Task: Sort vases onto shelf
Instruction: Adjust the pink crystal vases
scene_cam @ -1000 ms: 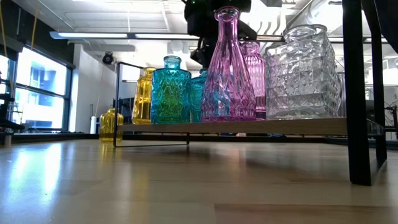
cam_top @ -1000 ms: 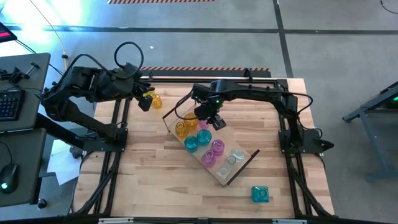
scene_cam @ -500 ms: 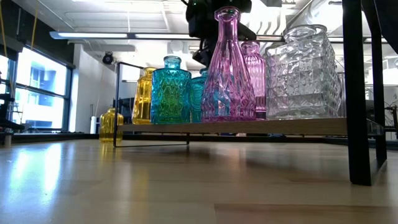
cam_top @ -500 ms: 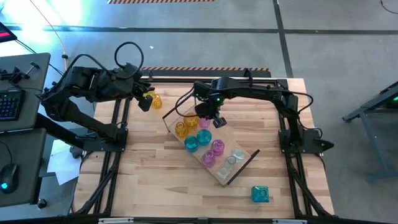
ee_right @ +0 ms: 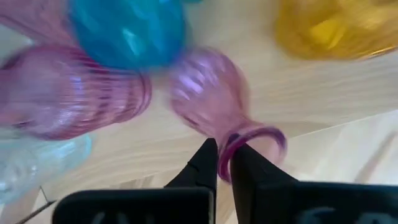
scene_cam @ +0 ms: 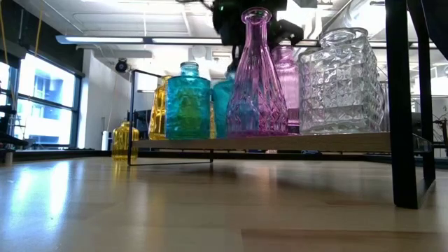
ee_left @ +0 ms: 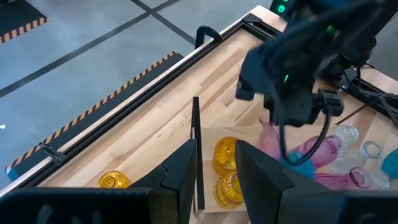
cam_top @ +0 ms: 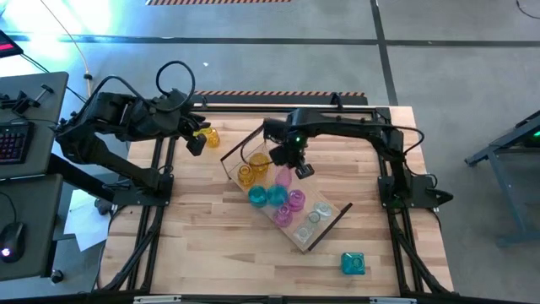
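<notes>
R gripper (cam_top: 297,166) is over the shelf (cam_top: 325,230), fingers clamped on the rim of a pink vase (ee_right: 214,102) w/ a flared lip; in the right wrist view the two dark fingers (ee_right: 205,163) pinch that lip, one inside the mouth, one outside. That vase sits approx. at the shelf's middle, toward its 1 o'clock long edge, just beside a teal vase (cam_top: 257,197) and a second pink one (cam_top: 295,199). Can't tell if it's lifted clear of the board or resting on it. Shelf lies diagonally mid-table, running from 10 o'clock to 4 o'clock. On it so far: amber vases (cam_top: 246,175) at the 10 o'clock end, teals next, pinks mid, clear ones (cam_top: 320,210) toward the 4 o'clock end, so grouped by colour, most of the job looks done. Left off the shelf: one amber vase (cam_top: 211,137) on the table at about 10 o'clock, near the L gripper (cam_top: 195,140), and one teal vase (cam_top: 353,263) alone at 5 o'clock near the table's front edge. L arm waits at the table's 10 o'clock corner, fingers part-spread w/ nothing between them. Judgement: roughly two left to place, plus settling the pink one in hand.
</notes>
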Action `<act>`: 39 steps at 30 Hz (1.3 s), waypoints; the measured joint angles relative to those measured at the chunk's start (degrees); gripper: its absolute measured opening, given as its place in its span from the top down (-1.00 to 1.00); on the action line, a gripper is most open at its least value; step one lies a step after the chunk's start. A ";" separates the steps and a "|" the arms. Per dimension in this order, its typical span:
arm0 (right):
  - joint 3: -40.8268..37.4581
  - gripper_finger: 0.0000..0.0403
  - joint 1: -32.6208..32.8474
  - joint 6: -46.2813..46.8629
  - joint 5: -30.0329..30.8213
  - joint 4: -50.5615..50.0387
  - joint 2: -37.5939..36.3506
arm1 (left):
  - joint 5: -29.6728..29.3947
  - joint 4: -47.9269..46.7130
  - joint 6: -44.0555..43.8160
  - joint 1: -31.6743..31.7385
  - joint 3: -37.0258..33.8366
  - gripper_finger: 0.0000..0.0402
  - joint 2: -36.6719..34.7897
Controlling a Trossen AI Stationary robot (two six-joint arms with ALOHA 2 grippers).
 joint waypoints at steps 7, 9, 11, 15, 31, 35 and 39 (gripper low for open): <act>-0.19 1.00 1.66 0.19 4.13 0.51 0.25 | -0.23 0.00 0.00 -0.62 0.00 0.48 0.00; -0.17 1.00 1.15 0.36 7.24 1.71 0.24 | -0.71 0.00 0.00 -0.62 0.00 0.48 0.00; -0.12 1.00 0.24 1.88 7.62 2.52 0.19 | -1.09 0.00 0.00 -0.62 0.00 0.48 0.00; -0.10 1.00 -1.06 3.87 7.25 2.21 0.19 | -1.25 0.00 0.00 -0.62 0.00 0.48 0.00; -0.01 1.00 -0.35 6.81 10.30 0.48 -0.25 | 4.91 0.00 -2.58 -1.67 -0.03 0.48 3.01; -0.01 1.00 -0.35 7.14 11.35 0.69 -1.57 | 9.80 0.02 -3.36 -4.00 -0.03 0.48 7.10; -0.01 1.00 -0.31 7.60 11.16 0.10 -2.45 | 11.67 -0.04 -5.17 -6.81 -0.05 0.48 10.95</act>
